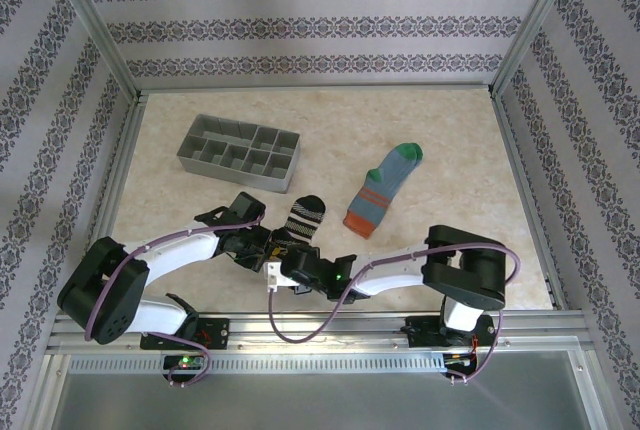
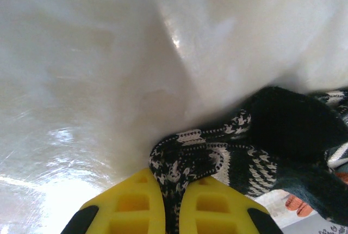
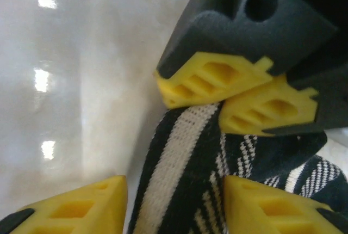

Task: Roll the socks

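2 socks lie on the table (image 1: 460,150). Striped sock (image 1: 306,215): near the front edge, centre, with both grippers meeting at its near end. Left gripper (image 2: 173,193): fingers pinched together on a fold of the striped fabric. Right gripper (image 3: 174,201): fingers wide apart, straddling the same sock without clamping it. Blue-grey sock (image 1: 382,190): flat, to the right, apart from the striped sock, untouched. Tray (image 1: 225,172): rear left, close to the striped sock, apart from the blue-grey sock.

Table (image 1: 450,150): beige marbled top. Grey compartment tray (image 1: 240,153), rear left. Black-and-white striped sock (image 1: 305,215), front centre. Blue-grey sock (image 1: 383,188), just right of it, apart.
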You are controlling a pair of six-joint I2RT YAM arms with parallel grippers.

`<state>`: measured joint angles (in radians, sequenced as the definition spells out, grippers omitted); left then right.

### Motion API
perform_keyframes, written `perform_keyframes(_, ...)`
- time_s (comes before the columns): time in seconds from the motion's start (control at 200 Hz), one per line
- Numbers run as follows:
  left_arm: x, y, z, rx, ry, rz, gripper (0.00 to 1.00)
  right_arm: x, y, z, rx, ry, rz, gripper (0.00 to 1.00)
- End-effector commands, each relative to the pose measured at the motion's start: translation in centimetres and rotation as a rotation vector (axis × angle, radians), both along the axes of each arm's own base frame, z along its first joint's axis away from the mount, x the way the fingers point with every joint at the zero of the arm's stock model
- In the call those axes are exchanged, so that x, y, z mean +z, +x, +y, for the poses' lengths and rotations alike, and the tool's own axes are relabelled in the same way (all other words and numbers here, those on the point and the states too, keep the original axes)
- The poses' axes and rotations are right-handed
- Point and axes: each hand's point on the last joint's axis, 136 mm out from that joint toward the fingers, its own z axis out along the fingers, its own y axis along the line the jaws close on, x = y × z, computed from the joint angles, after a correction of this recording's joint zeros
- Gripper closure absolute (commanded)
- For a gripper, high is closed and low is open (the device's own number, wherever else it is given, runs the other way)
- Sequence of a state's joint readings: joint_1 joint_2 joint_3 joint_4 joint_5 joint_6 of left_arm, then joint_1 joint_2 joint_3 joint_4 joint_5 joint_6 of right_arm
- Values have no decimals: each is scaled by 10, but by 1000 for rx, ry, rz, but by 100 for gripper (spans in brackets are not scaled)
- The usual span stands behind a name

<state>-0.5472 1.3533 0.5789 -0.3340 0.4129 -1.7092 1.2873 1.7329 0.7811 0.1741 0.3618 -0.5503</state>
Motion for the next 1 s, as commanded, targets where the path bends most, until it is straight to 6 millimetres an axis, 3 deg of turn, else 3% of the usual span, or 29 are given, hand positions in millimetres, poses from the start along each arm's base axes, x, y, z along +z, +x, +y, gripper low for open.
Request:
perform_keyframes(0.0, -28, -37, 31, 8, 135, 169, 100, -6, 19, -1, -50, -44, -45, 67)
perform_keyframes(0.155, -21, -28, 31, 9, 116, 122, 99, -27, 19, -19, -115, -73, 127, 97)
perform_keyframes(0.275, -9, -12, 33, 31, 74, 30, 62, -41, -3, -30, -102, -84, 361, 100)
perform_keyframes(0.37, 3, 1, 35, 73, 25, -46, 44, -48, -18, -36, -104, -77, 552, 100)
perform_keyframes(0.47, 12, 8, 40, 102, -8, -93, 33, -52, -26, -40, -130, -69, 714, 100)
perform_keyframes(0.694, 22, 13, 52, 154, -31, -187, 30, -50, -22, -40, -208, -17, 921, 100)
perform_keyframes(0.994, 41, 36, 26, 73, -142, -379, 39, -54, -9, -45, -356, 10, 1190, 100)
